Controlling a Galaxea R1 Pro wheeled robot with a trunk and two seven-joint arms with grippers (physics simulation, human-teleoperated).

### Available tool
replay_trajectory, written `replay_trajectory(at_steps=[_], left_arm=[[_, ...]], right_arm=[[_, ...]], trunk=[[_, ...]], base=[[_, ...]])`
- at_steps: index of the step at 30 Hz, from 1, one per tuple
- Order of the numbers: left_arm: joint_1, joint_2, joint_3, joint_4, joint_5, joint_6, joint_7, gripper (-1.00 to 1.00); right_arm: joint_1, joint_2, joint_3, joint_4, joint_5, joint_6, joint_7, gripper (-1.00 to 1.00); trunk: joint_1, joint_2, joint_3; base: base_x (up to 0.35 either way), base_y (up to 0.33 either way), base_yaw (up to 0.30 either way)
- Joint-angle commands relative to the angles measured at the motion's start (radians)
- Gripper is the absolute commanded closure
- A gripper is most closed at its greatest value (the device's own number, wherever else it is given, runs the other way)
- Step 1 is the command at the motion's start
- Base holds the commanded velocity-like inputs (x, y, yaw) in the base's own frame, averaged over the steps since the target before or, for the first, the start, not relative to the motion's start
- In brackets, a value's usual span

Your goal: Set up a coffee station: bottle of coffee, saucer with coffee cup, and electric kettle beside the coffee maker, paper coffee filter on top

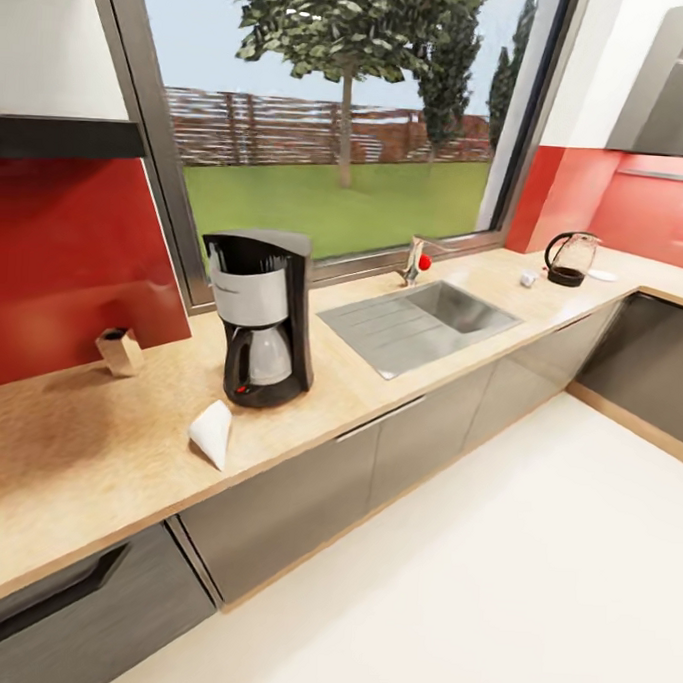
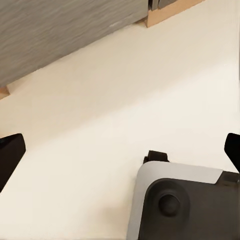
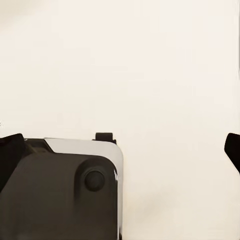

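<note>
The black and silver coffee maker (image 1: 259,317) stands on the kitchen countertop (image 1: 65,457), left of the sink. A white paper coffee filter (image 1: 213,432) lies on the counter just in front of it, near the front edge. Far along the counter at the right corner stands the electric kettle (image 1: 570,258). A small white coffee cup (image 1: 527,278) sits to its left and a flat white saucer (image 1: 602,275) to its right. The bottle of coffee is out of view. My left gripper (image 2: 121,152) and right gripper (image 3: 121,150) both hang open over the pale floor, with nothing between their fingers.
A steel sink (image 1: 423,321) with a faucet (image 1: 416,260) is set into the counter under the window. A small tan block (image 1: 121,351) stands by the red backsplash. Grey cabinet fronts (image 1: 293,509) line the floor edge. The robot's own base (image 2: 185,202) shows below each wrist.
</note>
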Motion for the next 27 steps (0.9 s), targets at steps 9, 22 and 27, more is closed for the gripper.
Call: replay_trajectory(at_steps=[9,22,27], left_arm=[[-0.001,0.000,0.001,0.001,-0.003,-0.003,0.000,-1.00],[-0.001,0.000,0.001,0.000,0.001,-0.003,-0.002,-1.00],[-0.007,-0.003,-0.007,-0.014,-0.003,-0.004,-0.010,-1.00]], right_arm=[[-0.001,0.000,0.000,0.001,0.002,-0.003,-0.001,-1.00],[-0.001,0.002,0.000,0.000,0.001,-0.003,0.001,-1.00],[-0.001,0.001,-0.001,-0.001,0.001,-0.003,0.001,-1.00]], trunk=[[0.000,-0.002,-0.002],[0.000,-0.002,-0.002],[0.000,-0.002,-0.002]], base=[[0.000,-0.274,0.043],[0.026,-0.218,0.000],[0.004,-0.007,0.028]])
